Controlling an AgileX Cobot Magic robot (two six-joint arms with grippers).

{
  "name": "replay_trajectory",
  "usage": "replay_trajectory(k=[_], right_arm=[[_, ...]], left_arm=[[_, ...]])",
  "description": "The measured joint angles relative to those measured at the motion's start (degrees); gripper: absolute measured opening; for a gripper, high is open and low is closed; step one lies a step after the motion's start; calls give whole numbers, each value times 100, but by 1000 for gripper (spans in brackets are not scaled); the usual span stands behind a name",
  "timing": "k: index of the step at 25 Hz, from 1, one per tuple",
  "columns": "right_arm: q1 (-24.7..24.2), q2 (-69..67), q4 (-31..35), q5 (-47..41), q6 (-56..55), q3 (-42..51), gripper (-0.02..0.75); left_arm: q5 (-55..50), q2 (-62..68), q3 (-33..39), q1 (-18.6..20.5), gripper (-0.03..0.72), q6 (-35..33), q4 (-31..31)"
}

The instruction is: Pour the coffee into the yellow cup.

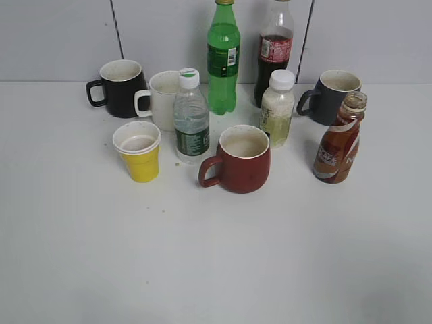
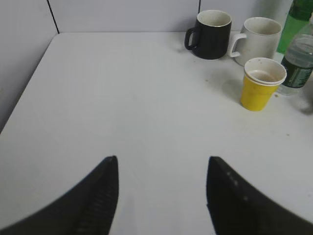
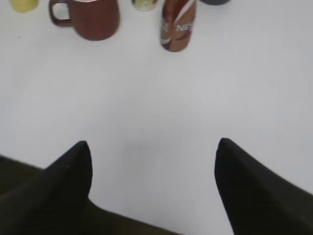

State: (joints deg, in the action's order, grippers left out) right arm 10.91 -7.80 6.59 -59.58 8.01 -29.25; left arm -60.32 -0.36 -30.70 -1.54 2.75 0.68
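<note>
The coffee bottle (image 1: 339,140), curvy with a brown-and-cream label and no cap, stands upright at the right of the table; it also shows in the right wrist view (image 3: 178,25). The yellow cup (image 1: 140,152) with a white rim stands at the left; it also shows in the left wrist view (image 2: 260,84), with a little brown liquid inside. My left gripper (image 2: 161,161) is open and empty over bare table, well short of the cup. My right gripper (image 3: 154,144) is open and empty near the table's front edge, short of the bottle. Neither gripper shows in the exterior view.
A red mug (image 1: 239,159) stands in the middle. A water bottle (image 1: 190,118), white mug (image 1: 160,98), black mug (image 1: 120,88), green bottle (image 1: 223,59), cola bottle (image 1: 273,52), pale-drink bottle (image 1: 277,108) and dark blue mug (image 1: 332,96) stand behind. A wall lies behind the table.
</note>
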Motion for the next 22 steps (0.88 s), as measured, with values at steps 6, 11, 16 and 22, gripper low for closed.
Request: replay_trajectory(k=[6,11,16,22], right_arm=[[-779,678,-12,0,0,0,587],[-788,824,-12,0,0,0,587],[-788,824,-6,0,0,0,587],[-793,824,-1,0,-5,0,587]], left_arm=[[0,0,0,0,437,0,0],[0,-2,0,0,437,0,0],[0,-2,0,5,437,0,6],[0,-2,0,5,437,0,6]])
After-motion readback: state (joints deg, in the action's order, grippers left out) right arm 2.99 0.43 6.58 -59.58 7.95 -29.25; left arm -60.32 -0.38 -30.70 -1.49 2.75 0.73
